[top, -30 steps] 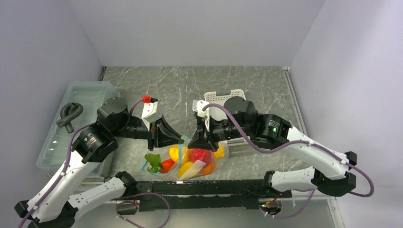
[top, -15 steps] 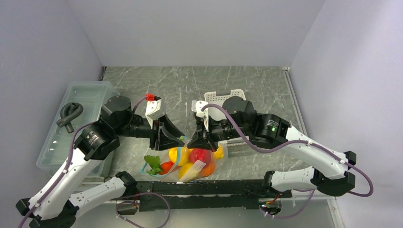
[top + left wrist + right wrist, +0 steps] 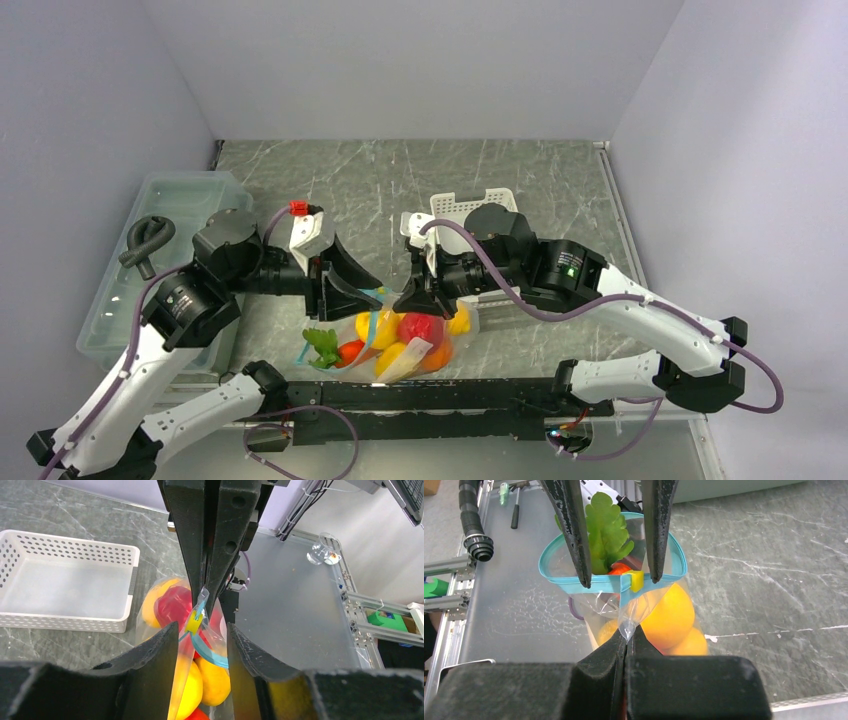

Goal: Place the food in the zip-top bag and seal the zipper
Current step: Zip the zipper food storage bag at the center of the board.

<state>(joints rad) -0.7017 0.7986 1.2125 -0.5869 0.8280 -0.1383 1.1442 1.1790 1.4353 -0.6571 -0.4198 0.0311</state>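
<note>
The zip-top bag [image 3: 405,345] lies near the front edge with the food inside: yellow fruits [image 3: 671,615], a red pepper [image 3: 422,327] and a green leafy piece [image 3: 606,527]. Its teal zipper [image 3: 589,583] carries a yellow slider [image 3: 193,624], and to one side of the slider the mouth gapes in a loop. My right gripper [image 3: 626,637] is shut on the bag's clear top edge just behind the slider. My left gripper [image 3: 201,627] stands open, one finger [image 3: 574,530] on each side of the zipper close to the slider, gripping nothing.
A white perforated basket [image 3: 470,205] sits behind the right gripper. A translucent bin [image 3: 150,260] with a black hose [image 3: 145,240] on it stands at the left. The black frame rail [image 3: 430,395] runs just in front of the bag.
My left gripper has gone from shut to open, and its arm has shifted slightly left. The right gripper has kept its hold on the bag, barely moving.
</note>
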